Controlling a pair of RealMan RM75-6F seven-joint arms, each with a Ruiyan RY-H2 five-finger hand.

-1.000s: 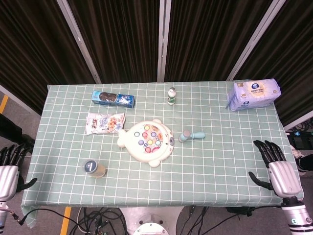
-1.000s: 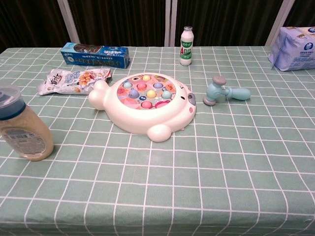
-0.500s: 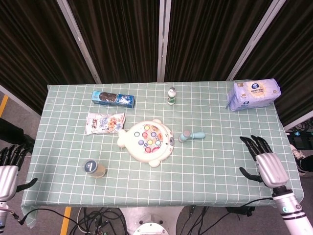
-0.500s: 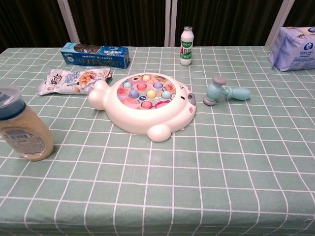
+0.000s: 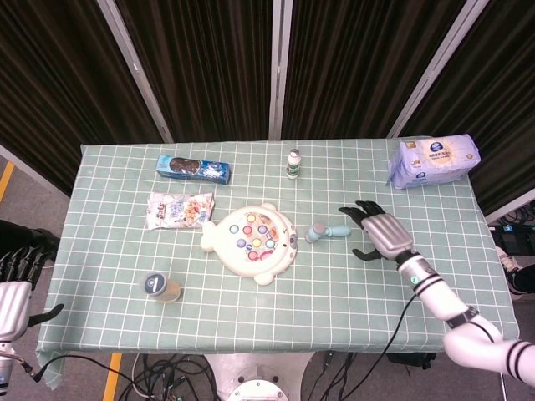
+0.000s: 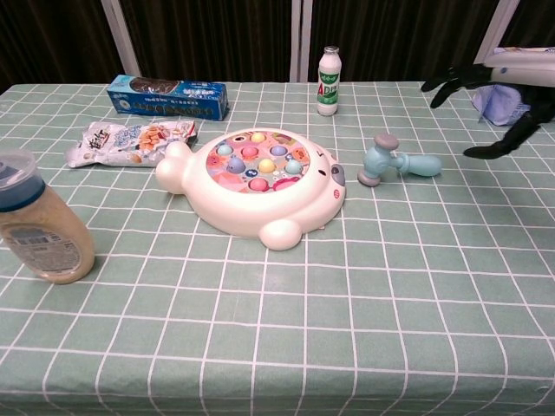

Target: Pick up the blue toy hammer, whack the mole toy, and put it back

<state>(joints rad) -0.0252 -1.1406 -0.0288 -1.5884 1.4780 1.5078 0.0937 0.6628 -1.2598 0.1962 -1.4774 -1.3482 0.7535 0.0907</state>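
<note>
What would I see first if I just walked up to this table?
The big white mole toy with colourful buttons sits in the middle of the table. Right of it lies the blue hammer, with the robot's right hand, fingers spread, hovering just beyond the handle. A purple tissue pack sits in the far right corner.

One toy hammer [image 5: 327, 231]; one mole game [image 5: 251, 242], one small white bottle [image 5: 293, 163], one blue box [image 5: 193, 169], one snack bag [image 5: 178, 210], one jar [image 5: 159, 288], one tissue pack [image 5: 432, 160], two robot hands, right [image 5: 380, 231], left [image 5: 14, 292]
</note>
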